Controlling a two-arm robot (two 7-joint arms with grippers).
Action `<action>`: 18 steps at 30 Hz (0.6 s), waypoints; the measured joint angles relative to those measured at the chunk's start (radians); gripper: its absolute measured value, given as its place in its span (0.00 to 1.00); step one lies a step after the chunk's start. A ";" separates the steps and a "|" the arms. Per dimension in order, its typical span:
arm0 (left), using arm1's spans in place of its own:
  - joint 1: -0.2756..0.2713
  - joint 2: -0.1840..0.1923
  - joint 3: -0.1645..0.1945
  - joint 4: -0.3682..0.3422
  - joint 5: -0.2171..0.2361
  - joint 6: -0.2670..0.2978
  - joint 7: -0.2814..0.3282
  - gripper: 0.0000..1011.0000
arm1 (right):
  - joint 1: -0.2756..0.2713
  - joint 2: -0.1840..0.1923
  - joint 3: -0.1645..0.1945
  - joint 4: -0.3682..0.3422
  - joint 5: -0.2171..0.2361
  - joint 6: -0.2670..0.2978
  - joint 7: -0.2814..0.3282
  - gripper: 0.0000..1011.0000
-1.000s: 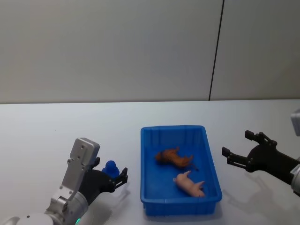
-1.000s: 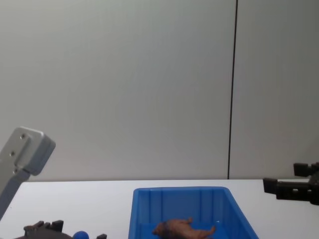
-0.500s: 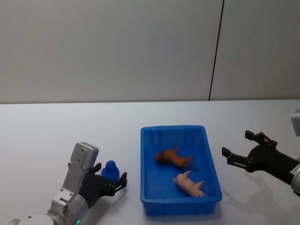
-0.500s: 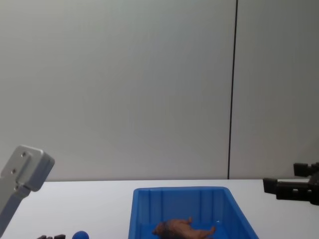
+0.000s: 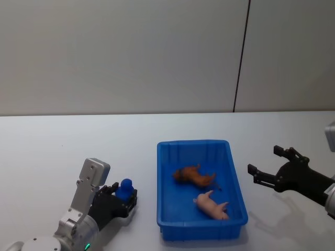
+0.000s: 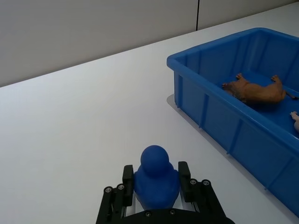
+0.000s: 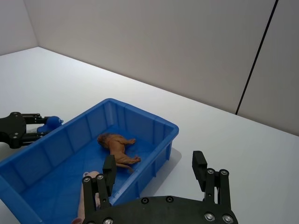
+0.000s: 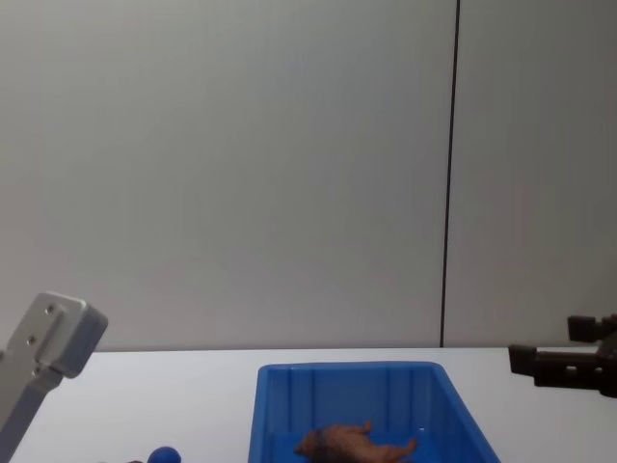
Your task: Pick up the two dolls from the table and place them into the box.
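Left claw [image 6: 156,186] closed since earlier; blue doll [image 6: 155,179] clamped between fingers.

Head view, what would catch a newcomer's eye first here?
The bright blue box in the middle of the white table, with a brown doll and a pink doll lying inside. Left of it, the left hand is shut on a small blue doll; the right hand hangs open on the box's right.

Three small figures in all: one blue doll [image 6: 154,184] at about nine o'clock from the box, one brown doll [image 5: 194,176] and one pale pink pig-like figure [image 5: 212,205], as far as it can be made out. One blue box [image 5: 164,228]. Two grippers: the left gripper [image 6: 155,189] and the right gripper [image 5: 269,166]. One desk [image 5: 78,141].
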 joint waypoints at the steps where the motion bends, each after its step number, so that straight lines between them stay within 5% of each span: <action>1: -0.003 -0.002 0.000 0.006 0.002 -0.002 -0.003 0.59 | 0.000 0.000 0.000 0.000 0.000 0.000 0.000 0.99; 18: -0.015 -0.003 -0.013 -0.007 0.026 -0.019 -0.014 0.47 | 0.000 0.000 0.000 0.000 0.000 0.000 0.000 0.99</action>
